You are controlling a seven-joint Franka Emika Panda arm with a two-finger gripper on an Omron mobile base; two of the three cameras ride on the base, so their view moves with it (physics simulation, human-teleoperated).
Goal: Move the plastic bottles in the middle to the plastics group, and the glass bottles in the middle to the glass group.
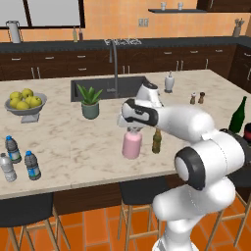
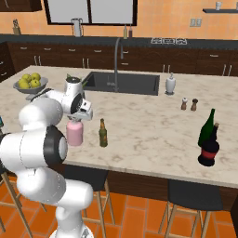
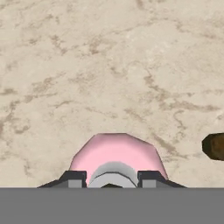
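Note:
The squat pink bottle (image 1: 132, 144) (image 2: 74, 134) stands upright mid-counter near the front edge. My gripper (image 1: 133, 129) (image 2: 76, 121) (image 3: 113, 179) comes down on its top, and both fingers press the pale neck above the pink shoulder (image 3: 113, 151), so it is shut on the bottle. A slim amber bottle (image 1: 157, 141) (image 2: 103, 133) (image 3: 214, 146) stands just to its right, apart from it. Three small water bottles (image 1: 13, 149) (image 1: 32, 165) (image 1: 7, 167) cluster at the counter's left front. At the right end, the tall green wine bottle (image 1: 238, 115) (image 2: 207, 128) stands beside a dark vessel (image 2: 209, 148).
A potted plant (image 1: 90, 103) stands behind the pink bottle, before the sink (image 1: 98, 88) and its tall faucet. A bowl of fruit (image 1: 25, 103) sits at the left. A soap dispenser (image 1: 169, 82) and two shakers (image 1: 197, 98) stand further back right. Stools stand under the counter's front edge.

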